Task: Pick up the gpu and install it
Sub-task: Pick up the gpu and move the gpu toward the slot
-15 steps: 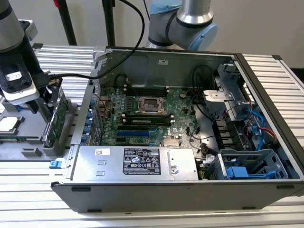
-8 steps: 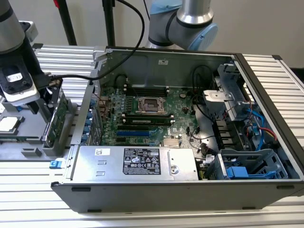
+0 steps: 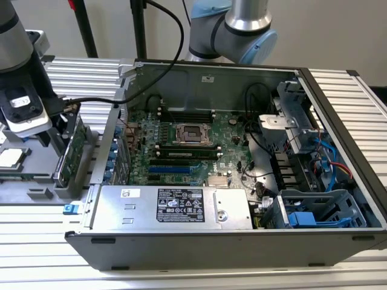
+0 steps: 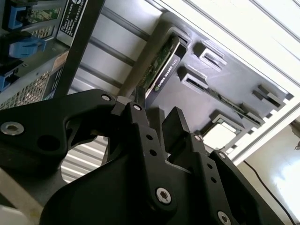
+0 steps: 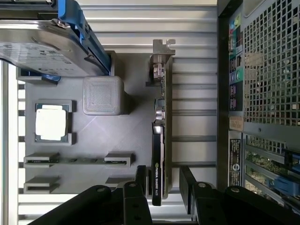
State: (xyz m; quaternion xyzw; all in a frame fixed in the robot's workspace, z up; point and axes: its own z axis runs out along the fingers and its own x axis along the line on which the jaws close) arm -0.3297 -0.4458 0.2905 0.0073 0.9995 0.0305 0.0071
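We see the gripper [image 5: 164,176], fingers [image 5: 186,178] spread, straddling one end of the gpu [image 5: 158,140], which stands on edge in a grey tray [image 5: 93,136] just outside the open computer case [image 3: 199,248].

Setting: robotics laboratory — bench workstation.
Surface: slotted aluminium table [image 3: 357,90].
Equipment: industrial robot arm [image 3: 233,30]; opened computer case [image 3: 181,248] lying on the table.
Fixture: grey moulded parts tray [image 5: 93,136] — directly beneath the fingers [image 5: 187,180].
Backdrop: plain wall [image 3: 326,30], trailing black cable [image 3: 175,36].
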